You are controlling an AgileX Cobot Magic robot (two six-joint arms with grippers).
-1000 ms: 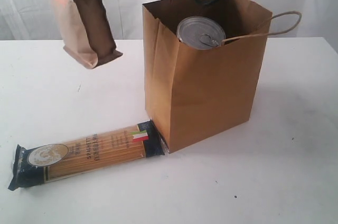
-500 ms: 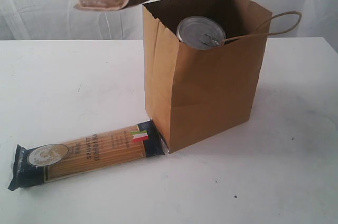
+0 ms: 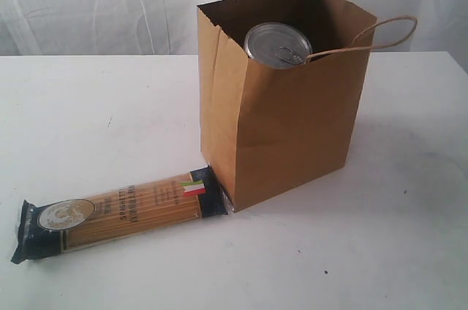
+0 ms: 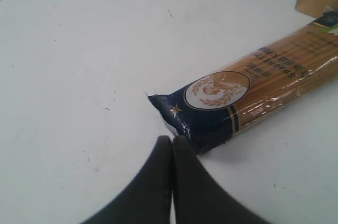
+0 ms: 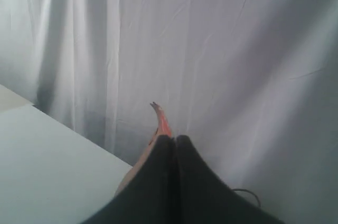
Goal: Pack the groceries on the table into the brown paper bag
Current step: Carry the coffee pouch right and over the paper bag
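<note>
On the table (image 3: pixel 95 120), the spaghetti packet (image 3: pixel 121 215) lies against the bag (image 3: pixel 292 127) near the closed, empty left gripper (image 4: pixel 171 139), while the right gripper (image 5: pixel 173 138) (high up, which suits clearing the rim) pinches what seems the pouch (image 5: pixel 161 121).

Right pincer (image 5: pixel 173 138): we record it closed, tips pressed flat together. A thin tan edge of the brown pouch (image 5: pixel 161 122) is nipped there and sticks out past the tips (its end looks reddish-orange). Behind it is a white pleated curtain (image 5: pixel 237 49). A pale stretch of counter (image 5: pixel 47 176) lies beneath.
</note>
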